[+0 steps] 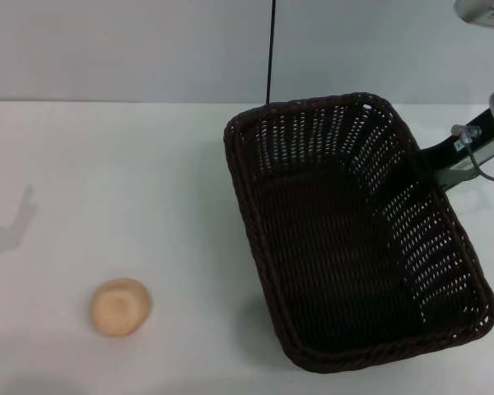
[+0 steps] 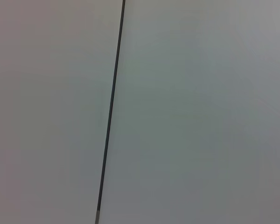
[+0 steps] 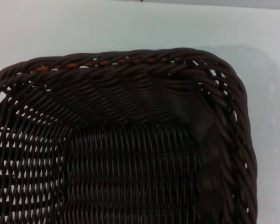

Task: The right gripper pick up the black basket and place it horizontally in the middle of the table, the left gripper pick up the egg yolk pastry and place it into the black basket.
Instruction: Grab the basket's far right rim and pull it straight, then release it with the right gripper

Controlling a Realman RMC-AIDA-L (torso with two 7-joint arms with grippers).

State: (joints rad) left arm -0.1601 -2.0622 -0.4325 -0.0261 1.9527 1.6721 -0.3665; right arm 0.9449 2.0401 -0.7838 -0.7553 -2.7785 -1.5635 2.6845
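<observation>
The black basket (image 1: 354,239) stands open side up on the right half of the white desk (image 1: 107,164), its long axis running from the far centre toward the near right, so it lies at a slant to the desk's edges. Its braided rim and openwork sides are dark brown-black, and nothing lies inside it.

The right tool (image 1: 424,160) reaches in from the right, meeting the basket's right-hand long wall near the far end. A black part of it lies against the rim there, with the pale arm and a thin cable behind it. The fingers are hidden by the weave and the wall, so I cannot tell whether they are clamped on the rim or parted. The right wrist view looks down into one corner of the basket (image 3: 130,140), showing the woven floor and rim with white desk beyond.

The egg yolk pastry (image 1: 120,307) sits on the near left part of the desk, well apart from the basket, a round pale tan ball with a slight dimple on top.

The left tool appears in no view; its wrist camera faces a plain grey wall (image 2: 200,116) crossed by 1 thin dark seam (image 2: 110,112)
</observation>
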